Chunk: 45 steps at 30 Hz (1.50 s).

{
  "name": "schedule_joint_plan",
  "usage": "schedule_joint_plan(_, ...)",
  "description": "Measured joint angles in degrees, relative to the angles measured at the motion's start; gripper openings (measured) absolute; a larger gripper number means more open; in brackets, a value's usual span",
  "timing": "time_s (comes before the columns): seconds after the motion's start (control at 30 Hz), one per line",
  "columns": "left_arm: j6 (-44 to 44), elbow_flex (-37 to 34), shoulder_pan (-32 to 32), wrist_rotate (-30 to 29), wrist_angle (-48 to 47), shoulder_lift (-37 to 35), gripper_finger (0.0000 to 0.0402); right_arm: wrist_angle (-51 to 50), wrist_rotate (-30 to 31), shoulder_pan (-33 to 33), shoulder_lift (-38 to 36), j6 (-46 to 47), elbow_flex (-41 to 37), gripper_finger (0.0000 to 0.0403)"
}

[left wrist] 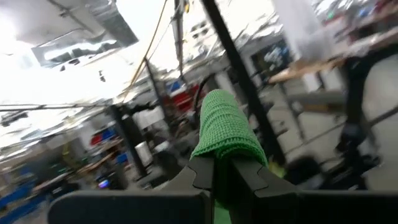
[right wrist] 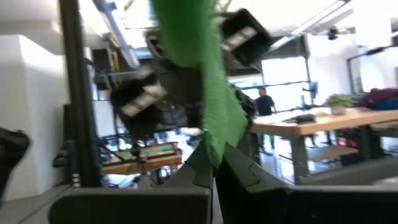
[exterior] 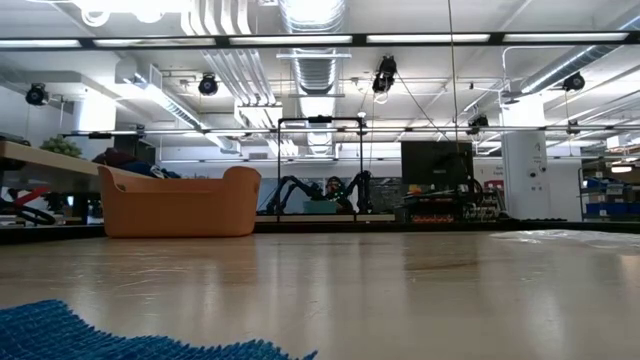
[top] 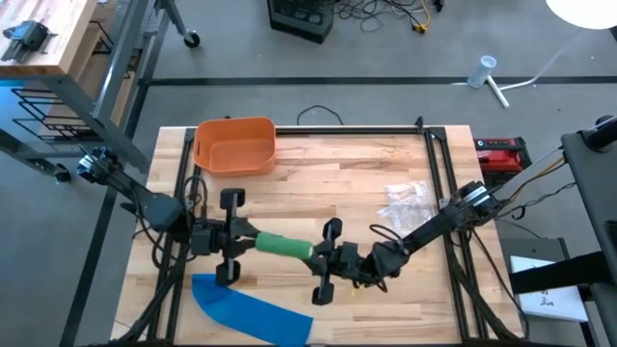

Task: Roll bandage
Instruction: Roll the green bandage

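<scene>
A green knitted bandage (top: 282,246) hangs in the air over the table's near middle, stretched between my two grippers. My left gripper (top: 249,239) is shut on its left end, where the left wrist view shows the bandage (left wrist: 224,130) as a thick folded or rolled bundle. My right gripper (top: 321,256) is shut on its right end; in the right wrist view the bandage (right wrist: 196,68) runs away as a flat strip toward the left gripper. A blue bandage (top: 249,308) lies flat on the table near the front edge, below the left gripper. My left gripper pinches the green bandage's thick left end (left wrist: 225,163) between its two fingers (left wrist: 202,177), several layers together. The fingers come roughly level from the table's left, along the bandage. The bandage is lifted clear of the table. My right gripper pinches the bandage's right end (right wrist: 214,149) between its two fingers (right wrist: 239,173), which come from the table's right, along the strip. The strip runs on from the fingers toward the left gripper, clear of the table.
An orange basket (top: 234,145) stands at the table's far left. A clear plastic bag (top: 405,200) lies at the right. Black frame rails (top: 439,183) run along the table's sides. The low view shows the blue bandage (exterior: 100,340) and the basket (exterior: 180,203).
</scene>
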Motion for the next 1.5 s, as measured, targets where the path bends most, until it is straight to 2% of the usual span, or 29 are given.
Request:
schedule_joint_plan(0.1,-1.5,0.0,0.0,2.9,1.2,-0.1,0.0007,0.0,0.0,-0.5,0.0,0.2,-0.3,0.0000)
schedule_joint_plan(0.2,-1.1,0.0,0.0,2.2,0.9,-0.1,0.0007,0.0,-0.1,-0.5,0.0,1.0,-0.4,0.0000)
schedule_joint_plan(0.5,7.3,0.0,0.0,-14.0,-1.2,0.0,0.0007,0.2,-3.2,1.6,-0.2,0.8,1.0,0.0000)
schedule_joint_plan(0.63,9.5,-0.9,0.2,-17.2,-2.3,0.0,0.0007,0.2,-3.2,2.2,-0.3,-0.8,2.8,0.0000)
schedule_joint_plan(0.93,10.5,-1.6,0.9,-17.6,-3.2,2.7,0.0007,-1.2,-4.4,2.2,-0.3,-1.3,6.1,0.0000)
schedule_joint_plan(1.03,10.6,-1.6,1.0,-20.5,-4.0,3.6,0.0007,-1.2,-4.1,2.0,-0.3,-3.0,6.9,0.0000)
schedule_joint_plan(1.1,10.6,-1.6,1.1,-22.1,-4.4,4.0,0.0007,-1.2,-3.4,2.0,-0.3,-4.3,7.5,0.0000)
schedule_joint_plan(1.5,9.5,-1.6,1.2,-22.9,-6.6,6.6,0.0007,-1.4,2.5,0.6,-1.3,-13.9,9.4,0.0000)
